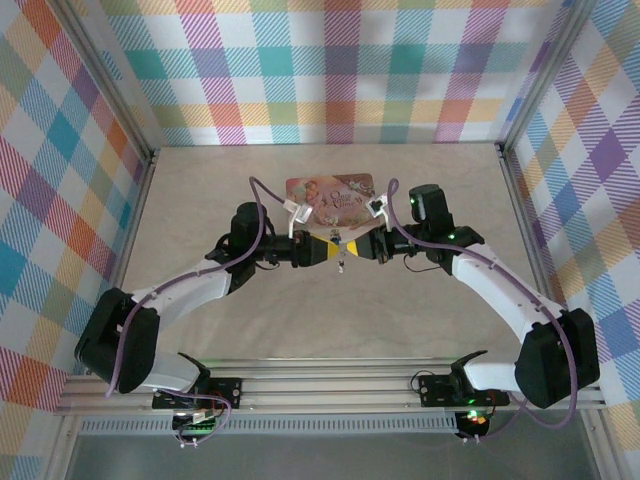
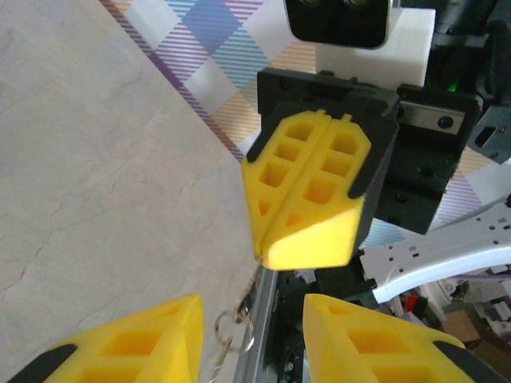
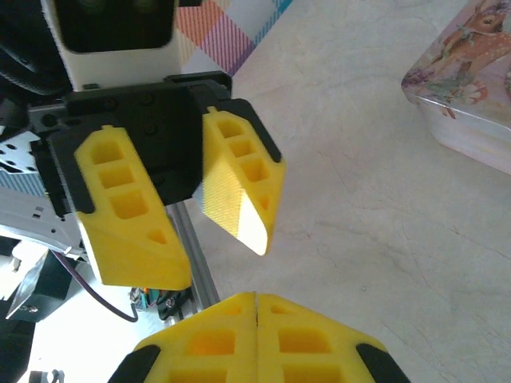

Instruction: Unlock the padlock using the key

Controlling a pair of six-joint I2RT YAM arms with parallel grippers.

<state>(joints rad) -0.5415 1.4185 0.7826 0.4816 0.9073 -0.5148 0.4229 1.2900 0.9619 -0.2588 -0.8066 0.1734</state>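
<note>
Both arms meet over the middle of the table (image 1: 200,210), fingertips facing each other. The left gripper (image 2: 251,311) has its yellow fingers spread, with nothing between them. The right gripper (image 3: 255,303) has its fingers pressed together; a thin metal piece leaves their seam, and a small metal ring (image 2: 234,325) dangles from it just beside the left fingertips. Whether this silvery hanging item is the padlock or its key cannot be told. The pink tin (image 1: 330,190) lies behind the grippers, toward the table's far edge.
</note>
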